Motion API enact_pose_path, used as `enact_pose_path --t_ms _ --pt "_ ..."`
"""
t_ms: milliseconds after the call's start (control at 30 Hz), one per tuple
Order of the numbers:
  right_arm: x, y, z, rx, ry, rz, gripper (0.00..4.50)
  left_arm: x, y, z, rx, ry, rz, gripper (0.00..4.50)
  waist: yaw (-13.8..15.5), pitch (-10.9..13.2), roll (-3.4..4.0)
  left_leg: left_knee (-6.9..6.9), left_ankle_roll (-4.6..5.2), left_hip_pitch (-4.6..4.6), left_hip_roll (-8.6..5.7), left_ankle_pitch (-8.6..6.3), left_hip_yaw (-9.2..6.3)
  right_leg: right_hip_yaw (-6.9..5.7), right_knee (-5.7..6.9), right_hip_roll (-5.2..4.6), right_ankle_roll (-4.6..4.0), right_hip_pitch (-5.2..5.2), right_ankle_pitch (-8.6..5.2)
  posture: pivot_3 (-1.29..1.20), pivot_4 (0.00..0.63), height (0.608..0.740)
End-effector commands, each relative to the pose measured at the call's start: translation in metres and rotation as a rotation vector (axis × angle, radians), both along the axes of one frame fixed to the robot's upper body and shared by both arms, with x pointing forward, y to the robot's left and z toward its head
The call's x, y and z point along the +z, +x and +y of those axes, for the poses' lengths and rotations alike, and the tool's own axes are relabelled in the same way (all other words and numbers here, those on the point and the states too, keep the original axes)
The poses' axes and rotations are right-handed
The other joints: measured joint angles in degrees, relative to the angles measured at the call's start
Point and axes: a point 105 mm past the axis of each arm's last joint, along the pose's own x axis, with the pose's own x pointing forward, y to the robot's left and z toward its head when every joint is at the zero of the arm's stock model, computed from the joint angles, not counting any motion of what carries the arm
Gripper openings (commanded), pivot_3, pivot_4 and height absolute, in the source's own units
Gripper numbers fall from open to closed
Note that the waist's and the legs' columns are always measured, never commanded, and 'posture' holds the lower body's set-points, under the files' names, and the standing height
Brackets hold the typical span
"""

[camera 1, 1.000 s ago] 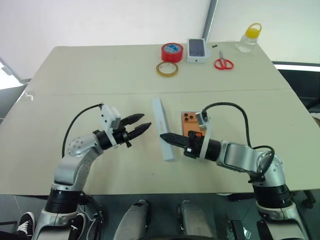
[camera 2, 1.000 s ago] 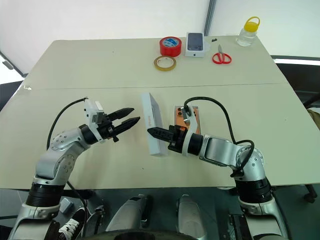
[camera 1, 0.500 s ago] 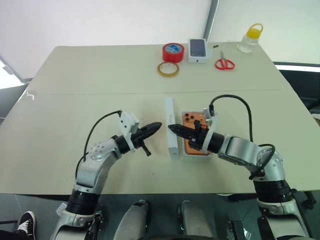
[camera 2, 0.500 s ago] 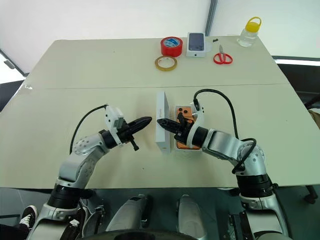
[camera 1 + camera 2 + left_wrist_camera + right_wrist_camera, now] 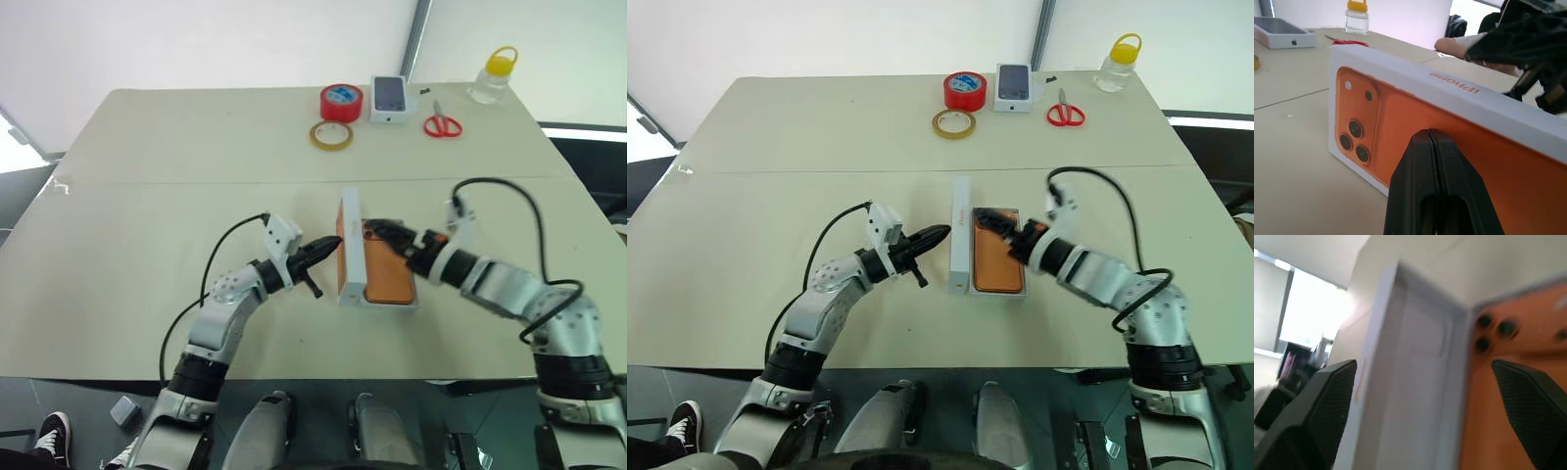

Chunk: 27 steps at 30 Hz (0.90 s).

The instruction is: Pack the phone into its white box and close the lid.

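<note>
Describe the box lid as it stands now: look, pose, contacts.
The lid is a shallow white cardboard piece, standing on its long edge against the left side of the white box, where the phone lies. Its outer face, turned toward the left gripper, is printed with an orange phone and three lenses; the side wall carries orange lettering. The shut left gripper's tips press on that printed face. The right gripper, open, hovers on the inner side, over the phone.

Lid stood up against the box

The lid (image 5: 960, 235) now stands on edge beside the phone (image 5: 997, 264); left gripper (image 5: 939, 233) has shut and pushes it, right gripper (image 5: 1017, 233) has let go, spread wide.
</note>
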Motion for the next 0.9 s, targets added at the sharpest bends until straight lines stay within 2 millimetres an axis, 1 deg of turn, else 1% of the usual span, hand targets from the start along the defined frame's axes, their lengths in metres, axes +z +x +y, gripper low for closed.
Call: enact_pose_path --t_ms 33,133,167,233,267,333,433,467,500,533,633,700,733,800,867,900 --pt "0.012 0.006 -0.019 -0.096 -0.147 -0.129 4.43 0.007 -0.001 -0.012 -0.026 -0.008 -0.041 0.0 -0.13 0.0 0.0 -0.01 0.0 0.0 0.01 0.0 0.0 0.01 0.0 0.01 0.0 0.0 0.0 0.0 0.15 0.74" --pt "0.008 0.011 -0.023 -0.106 -0.41 -0.223 4.43 0.009 0.001 -0.017 -0.032 -0.016 -0.038 0.0 -0.11 0.0 0.0 0.01 0.0 0.0 0.01 0.0 0.01 0.0 0.04 0.03 0.0 -0.02 0.0 0.0 0.15 0.74" --pt "0.007 0.013 -0.024 -0.119 -0.473 -0.252 4.43 0.01 0.002 -0.018 -0.032 -0.017 -0.037 0.0 -0.12 0.0 0.0 0.02 0.0 0.0 0.01 0.0 0.01 0.0 0.04 0.05 0.0 -0.03 0.0 0.0 0.15 0.74" --pt "0.009 0.016 -0.023 -0.124 -0.518 -0.296 4.43 0.011 0.002 -0.017 -0.034 -0.015 -0.041 0.0 -0.15 0.0 0.0 0.02 0.0 0.01 0.02 0.0 0.01 -0.01 0.04 0.06 0.0 -0.02 0.0 0.0 0.15 0.74" --pt "0.007 0.016 -0.02 -0.124 -0.517 -0.297 4.43 0.012 0.005 -0.013 -0.024 -0.014 -0.042 0.0 -0.14 0.0 -0.01 0.02 0.0 0.01 0.02 0.0 0.01 0.0 0.04 0.05 0.0 -0.02 0.0 0.0 0.15 0.74" --pt "-0.001 0.014 -0.017 -0.114 -0.593 -0.31 4.43 0.015 0.01 -0.004 0.004 -0.01 -0.052 0.0 -0.07 0.01 -0.02 0.02 -0.01 0.01 0.02 0.0 0.01 0.0 0.04 0.05 0.01 -0.02 0.0 0.0 0.15 0.74" --pt "-0.003 0.014 -0.02 -0.131 -0.588 -0.311 4.43 0.012 0.017 0.015 0.053 0.011 -0.034 0.0 -0.09 0.02 -0.03 0.02 -0.02 0.01 0.02 0.01 -0.02 0.01 0.04 0.04 0.0 -0.03 0.0 0.0 0.15 0.74" --pt "-0.003 0.014 -0.022 -0.132 -0.595 -0.309 3.92 0.01 0.018 0.02 0.067 0.025 -0.029 0.0 -0.07 0.02 -0.03 0.02 -0.02 0.01 0.02 0.01 -0.01 0.02 0.05 0.04 0.0 -0.03 0.0 0.0 0.15 0.74" --pt "-0.005 0.014 -0.024 -0.126 -0.612 -0.309 3.66 0.007 0.018 0.023 0.077 0.038 -0.021 0.0 -0.01 0.02 -0.03 0.02 -0.02 0.01 0.01 0.01 -0.01 0.02 0.05 0.04 0.0 -0.03 0.0 0.0 0.15 0.74" --pt "-0.007 0.013 -0.025 -0.115 -0.656 -0.313 3.2 0.004 0.019 0.026 0.088 0.049 -0.015 0.0 0.01 0.02 -0.03 0.02 -0.02 0.01 0.0 0.01 -0.01 0.02 0.05 0.03 0.0 -0.03 0.0 0.0 0.15 0.74" --pt "-0.015 0.009 -0.03 -0.097 -0.758 -0.323 1.62 -0.004 0.02 0.033 0.113 0.077 0.019 0.0 0.22 0.02 -0.04 0.02 -0.02 0.01 -0.02 0.01 -0.02 0.01 0.03 0.02 0.01 -0.01 0.0 0.0 0.15 0.74" --pt "-0.017 0.008 -0.031 -0.098 -0.79 -0.331 0.6 -0.01 0.023 0.036 0.136 0.092 0.046 0.0 0.2 0.04 -0.06 0.02 -0.02 0.01 -0.03 0.01 -0.02 0.01 0.02 0.01 0.01 -0.01 0.0 0.0 0.15 0.74" --pt "-0.016 0.008 -0.033 -0.107 -0.812 -0.338 0.09 -0.013 0.028 0.037 0.161 0.099 0.068 0.0 0.18 0.04 -0.06 0.02 -0.02 0.01 -0.03 0.01 -0.02 0.01 0.02 0.01 0.01 -0.02 0.0 0.0 0.15 0.74" --pt "-0.016 0.009 -0.035 -0.117 -0.877 -0.354 0.03 -0.015 0.038 0.037 0.209 0.108 0.1 0.0 0.11 0.04 -0.07 0.03 -0.02 0.02 -0.03 0.01 -0.02 0.01 0.04 0.01 0.01 -0.01 0.0 0.0 0.15 0.74" --pt "-0.018 0.009 -0.031 -0.098 -0.876 -0.36 0.03 -0.019 0.047 0.038 0.244 0.121 0.131 0.0 0.04 0.05 -0.09 0.04 -0.02 0.02 -0.03 0.01 -0.02 0.0 0.07 0.03 0.01 -0.03 0.0 0.0 0.15 0.74" --pt "-0.019 0.008 -0.027 -0.069 -0.909 -0.377 0.03 -0.022 0.051 0.038 0.26 0.134 0.15 0.0 0.0 0.06 -0.1 0.04 -0.03 0.02 -0.03 0.01 -0.03 0.0 0.08 0.03 0.01 -0.02 0.0 0.0 0.15 0.74"
